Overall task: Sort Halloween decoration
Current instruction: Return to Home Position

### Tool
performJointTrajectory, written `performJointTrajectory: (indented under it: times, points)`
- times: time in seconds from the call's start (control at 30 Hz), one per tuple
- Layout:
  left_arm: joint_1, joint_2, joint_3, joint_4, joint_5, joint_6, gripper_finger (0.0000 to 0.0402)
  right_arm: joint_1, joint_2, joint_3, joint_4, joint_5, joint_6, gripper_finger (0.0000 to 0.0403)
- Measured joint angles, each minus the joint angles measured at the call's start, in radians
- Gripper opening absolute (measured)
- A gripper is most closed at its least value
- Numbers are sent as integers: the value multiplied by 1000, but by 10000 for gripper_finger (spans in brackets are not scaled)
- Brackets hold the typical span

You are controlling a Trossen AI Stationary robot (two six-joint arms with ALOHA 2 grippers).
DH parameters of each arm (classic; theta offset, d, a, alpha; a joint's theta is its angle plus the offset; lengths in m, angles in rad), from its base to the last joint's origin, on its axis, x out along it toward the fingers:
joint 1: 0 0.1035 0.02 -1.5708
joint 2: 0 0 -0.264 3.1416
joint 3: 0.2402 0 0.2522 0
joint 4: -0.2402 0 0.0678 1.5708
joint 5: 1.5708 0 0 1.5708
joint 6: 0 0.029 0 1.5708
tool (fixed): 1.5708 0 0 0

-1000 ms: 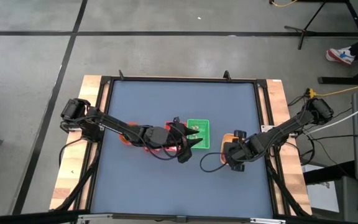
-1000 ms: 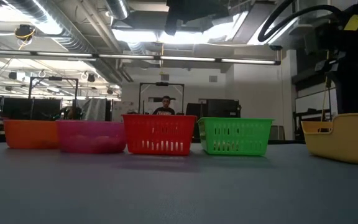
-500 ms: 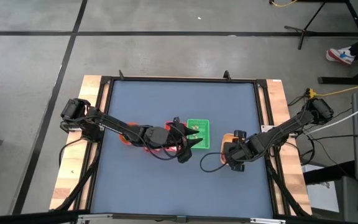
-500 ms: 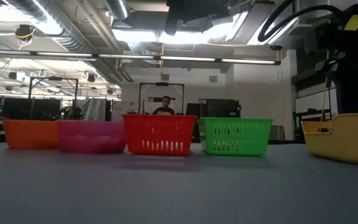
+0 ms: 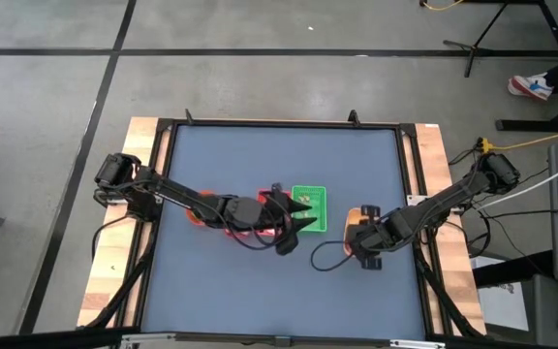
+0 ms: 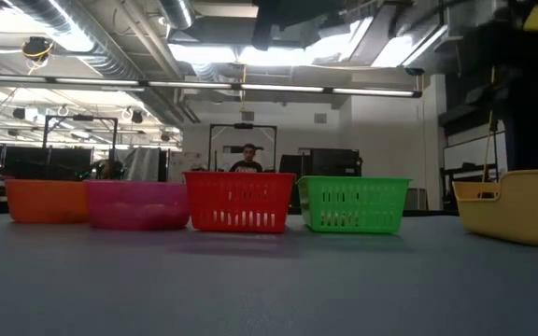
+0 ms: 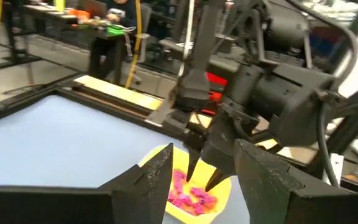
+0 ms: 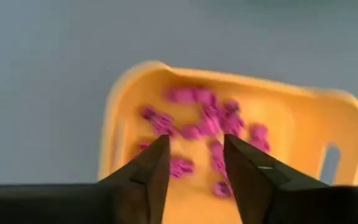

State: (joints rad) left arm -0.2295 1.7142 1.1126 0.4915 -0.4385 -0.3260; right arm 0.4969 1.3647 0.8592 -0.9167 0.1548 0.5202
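Note:
The Halloween decoration shows as several magenta-pink trinkets [image 8: 204, 118] lying in a yellow tray [image 8: 129, 93] at the table's right middle [image 5: 358, 217]. My right gripper [image 8: 194, 165] hovers open above this tray, pointing down, with the trinkets [image 7: 188, 193] below its tips. My left gripper [image 7: 201, 177] is open and held level over the red basket [image 5: 260, 199], pointing toward the yellow tray [image 7: 157, 154] and the right arm [image 7: 253, 93]. A few pale bits lie in the green basket [image 5: 308, 206].
Four containers stand in a row across the table's middle: an orange bowl [image 6: 45, 201], a pink bowl [image 6: 136, 205], the red basket [image 6: 239, 203] and the green basket [image 6: 353, 205]. The yellow tray [image 6: 516, 205] sits apart on the right. A person stands far behind the table.
My right arm has shifted a little over the yellow tray. In the low view its cable loop no longer shows at the upper right. The containers and my left arm have kept still.

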Motion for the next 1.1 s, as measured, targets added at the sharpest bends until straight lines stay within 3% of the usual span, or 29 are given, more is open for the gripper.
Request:
performJointTrajectory:
  times: [0.17, 0.37, 0.5, 0.73, 0.97, 1.1]
  points:
    - [19, 0, 1, 46, 96, 20, 132, 0, 0, 64, 61, -16, -99, 92]
    - [52, 0, 1, 89, 161, 22, 72, -1, 0, 214, 58, 9, -256, 7]
    - [67, 0, 1, 117, 172, 40, 14, -2, 0, 326, 49, 28, -355, 19]
    - [91, -24, 1, 120, 236, 82, 1, -46, 0, 506, -5, 29, -517, 6]
    - [87, -176, 1, -67, 206, 207, 0, -74, -44, 574, -113, 32, -528, 3]
    - [58, -279, 1, -242, 115, 273, 0, -71, -106, 565, -138, 34, -528, 1]
